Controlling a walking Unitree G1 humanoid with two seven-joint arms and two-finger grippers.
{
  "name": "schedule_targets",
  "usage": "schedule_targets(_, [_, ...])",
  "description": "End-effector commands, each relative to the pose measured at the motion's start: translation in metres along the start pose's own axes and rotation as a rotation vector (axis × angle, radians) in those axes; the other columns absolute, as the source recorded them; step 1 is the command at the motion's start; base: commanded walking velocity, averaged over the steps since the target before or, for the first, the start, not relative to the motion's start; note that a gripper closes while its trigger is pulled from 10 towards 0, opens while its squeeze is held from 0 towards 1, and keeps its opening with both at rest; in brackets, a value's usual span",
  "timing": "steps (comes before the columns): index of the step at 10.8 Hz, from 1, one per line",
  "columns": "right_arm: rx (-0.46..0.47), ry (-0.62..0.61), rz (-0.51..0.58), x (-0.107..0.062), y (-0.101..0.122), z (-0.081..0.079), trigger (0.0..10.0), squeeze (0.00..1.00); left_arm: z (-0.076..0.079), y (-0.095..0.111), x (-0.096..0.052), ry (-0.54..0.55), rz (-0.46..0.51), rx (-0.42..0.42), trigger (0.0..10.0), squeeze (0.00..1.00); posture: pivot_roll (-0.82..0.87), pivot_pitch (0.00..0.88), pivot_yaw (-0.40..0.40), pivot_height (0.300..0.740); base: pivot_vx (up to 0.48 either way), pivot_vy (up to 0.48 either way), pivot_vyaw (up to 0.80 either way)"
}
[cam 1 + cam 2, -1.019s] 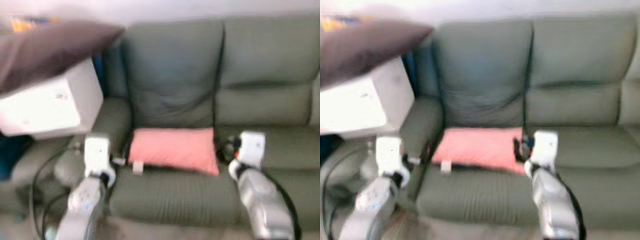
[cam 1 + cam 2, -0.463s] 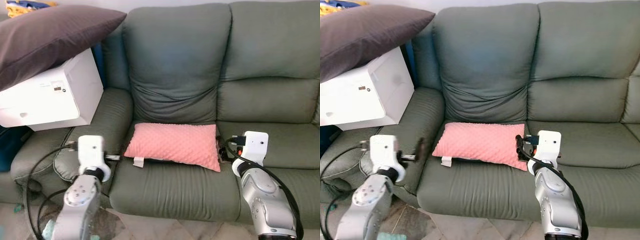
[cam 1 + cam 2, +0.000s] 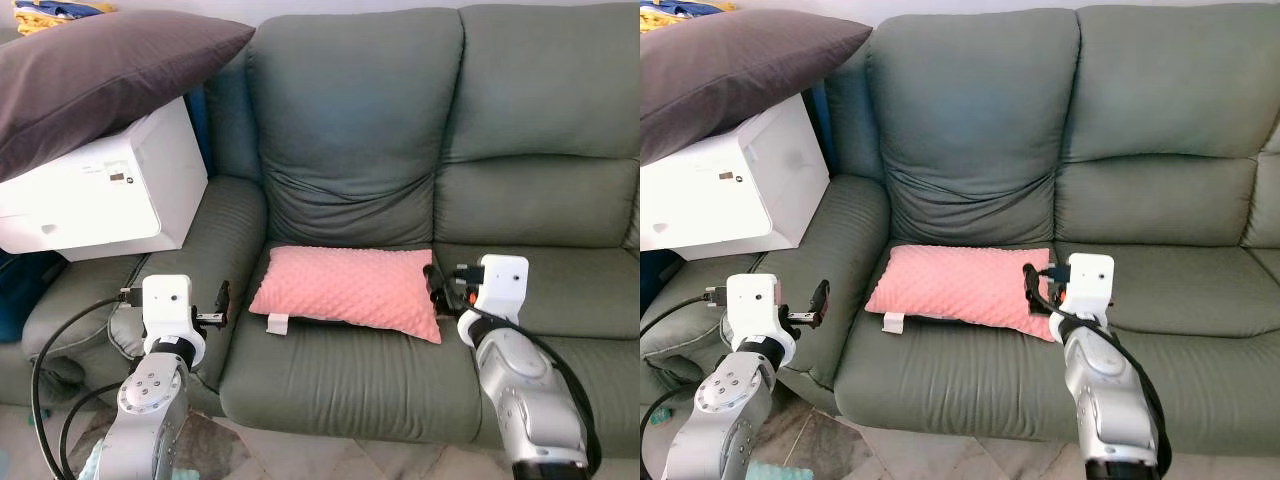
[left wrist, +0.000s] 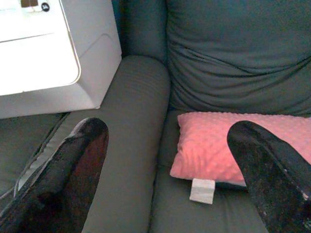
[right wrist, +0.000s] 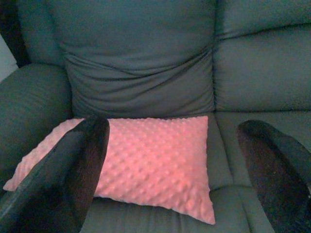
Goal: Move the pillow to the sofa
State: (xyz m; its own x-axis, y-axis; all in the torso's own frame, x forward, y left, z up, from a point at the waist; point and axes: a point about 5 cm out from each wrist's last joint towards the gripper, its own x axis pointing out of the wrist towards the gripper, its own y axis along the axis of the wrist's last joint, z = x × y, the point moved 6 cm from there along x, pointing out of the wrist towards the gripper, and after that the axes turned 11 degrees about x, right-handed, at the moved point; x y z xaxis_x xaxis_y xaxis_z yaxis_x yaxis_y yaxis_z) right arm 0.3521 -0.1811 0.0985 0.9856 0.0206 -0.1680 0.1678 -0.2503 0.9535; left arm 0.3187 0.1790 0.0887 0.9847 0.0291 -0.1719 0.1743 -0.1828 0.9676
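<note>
Both silver arms are raised in front of the sofa (image 3: pixel 350 130), bent at the elbow with the white wrist housings turned toward the seat. The left gripper (image 3: pixel 222 303) is held over the inner side of the armrest (image 3: pixel 225 235), level with the seat edge and apart from the pillow (image 3: pixel 350 290). In the left wrist view its two black fingers (image 4: pixel 82 155) are seen spread wide, with nothing between them. The right gripper (image 3: pixel 1029 285) is held just beside the pillow's right end; whether it touches the fabric cannot be told. In the right wrist view its fingers (image 5: pixel 73 165) are likewise seen wide apart and empty, framing the pillow.

The pillow is laid flat on the left seat cushion, against the base of the backrest. It is rectangular, salmon pink, covered in a soft dimpled fabric, and a small white tag (image 4: pixel 202 190) is seen at its front left corner. The sofa is upholstered in a smooth grey-green leather with fine creases on the seat and armrest and creased, padded back cushions. A smooth white box (image 3: pixel 100 195) is set on the far armrest side, and a large dark grey cushion (image 3: pixel 95 75) is laid across its top.
</note>
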Motion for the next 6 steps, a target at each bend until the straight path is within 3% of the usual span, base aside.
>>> schedule_targets(1, [0.009, 0.009, -0.003, 0.002, 0.000, -0.003, 10.0, 0.00, -0.004, -0.003, 0.000, 0.013, -0.010, -0.007, 10.0, 0.00, -0.05, 0.008, 0.066, 0.740, 0.000, 0.000, 0.00])
schedule_targets(4, [-0.016, 0.006, -0.002, 0.002, -0.001, -0.001, 10.0, 0.00, -0.004, -0.002, 0.001, 0.010, -0.008, 0.005, 10.0, 0.00, -0.05, 0.008, 0.071, 0.740, 0.000, 0.000, 0.00])
schedule_targets(6, [-0.010, 0.001, 0.004, 0.002, 0.000, -0.001, 10.0, 0.00, -0.019, 0.002, 0.006, 0.072, -0.003, -0.021, 10.0, 0.00, -0.04, 0.026, 0.081, 0.740, 0.000, 0.000, 0.59])
